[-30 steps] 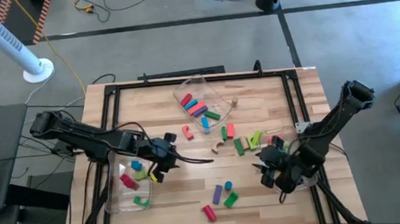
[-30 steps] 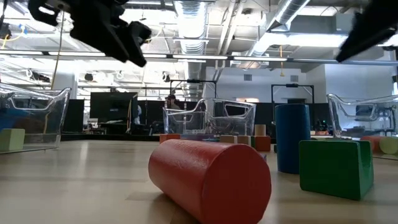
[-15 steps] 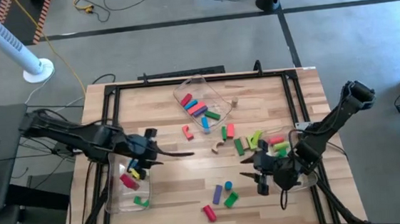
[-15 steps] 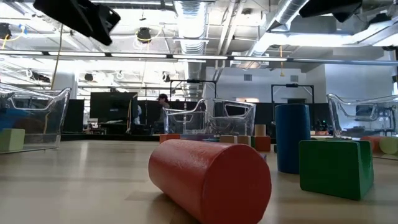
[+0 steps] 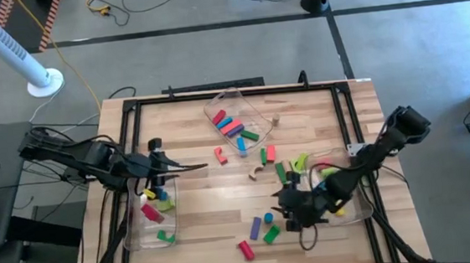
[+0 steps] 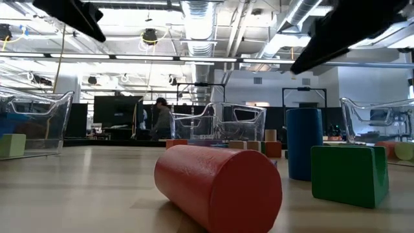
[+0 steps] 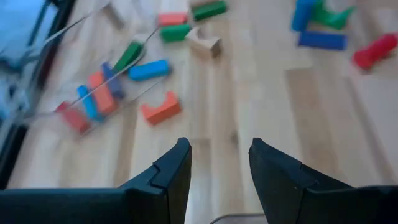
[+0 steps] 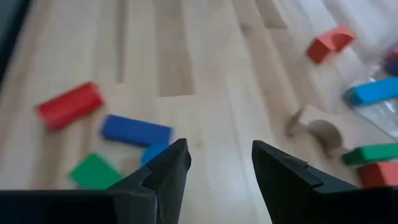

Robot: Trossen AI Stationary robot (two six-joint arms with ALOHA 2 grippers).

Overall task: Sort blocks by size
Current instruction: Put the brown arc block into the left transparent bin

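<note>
The wooden slatted surface (image 5: pixel 224 208) carried the small coloured toy blocks in four places: loose ones scattered from the centre to the lower centre of the high view, and others inside clear plastic rectangular bins at upper centre (image 5: pixel 235 115), lower left (image 5: pixel 151 212) and right.

The right hand (image 5: pixel 285 214) stood low in the lower centre of the high view, its fingers parted and empty, just beside a cluster of four: a red cylinder (image 5: pixel 245 250), a purple bar (image 5: pixel 255 227), a short blue cylinder (image 5: pixel 268 220) and a green block (image 5: pixel 271 234). The left hand (image 5: pixel 196 165) hung over bare wood at centre left, also parted and holding nothing – near the lower-left bin.

Judged from their look, the blocks were light, rigid and smooth-faced. Bars and cubes should be pinched across their flat sides; the red cylinder, lying on its side, could roll – a grip across its round body at mid-length would suit.
</note>
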